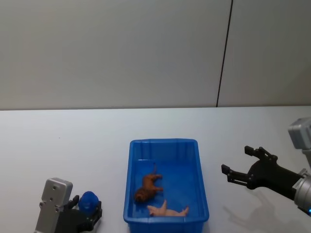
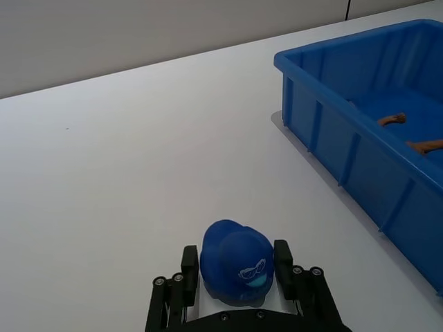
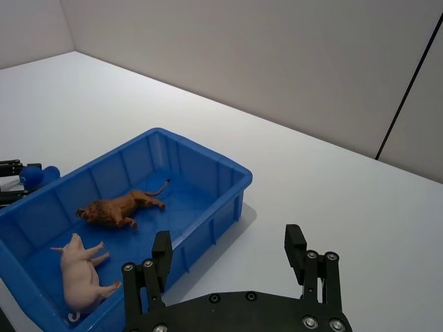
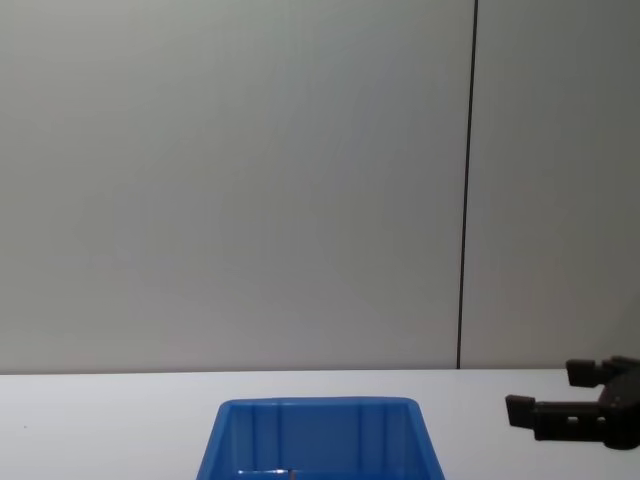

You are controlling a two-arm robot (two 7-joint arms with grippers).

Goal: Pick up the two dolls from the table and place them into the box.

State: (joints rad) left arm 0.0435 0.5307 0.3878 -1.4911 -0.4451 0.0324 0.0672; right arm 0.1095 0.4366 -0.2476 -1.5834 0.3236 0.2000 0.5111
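The blue box (image 1: 164, 142) stands on the white table (image 1: 63, 145) in front of me. Inside it lie a brown lion doll (image 1: 148, 187) and a pink pig doll (image 1: 167, 210), both on their sides. At the near left, beside the box, my left gripper (image 1: 89, 206) is closing on a round blue doll (image 2: 237, 263) with printed goggles, low over the table. The black fingers (image 2: 189, 259) are at both of its flanks. To the right of the box, my right gripper (image 1: 236, 159) hangs open and empty above the table, as the right wrist view (image 3: 228, 238) also shows.
A bare stretch of table lies between the box's thick rim (image 2: 325, 48) and the left gripper. A grey wall with a dark vertical seam (image 1: 224, 53) rises behind the table's far edge.
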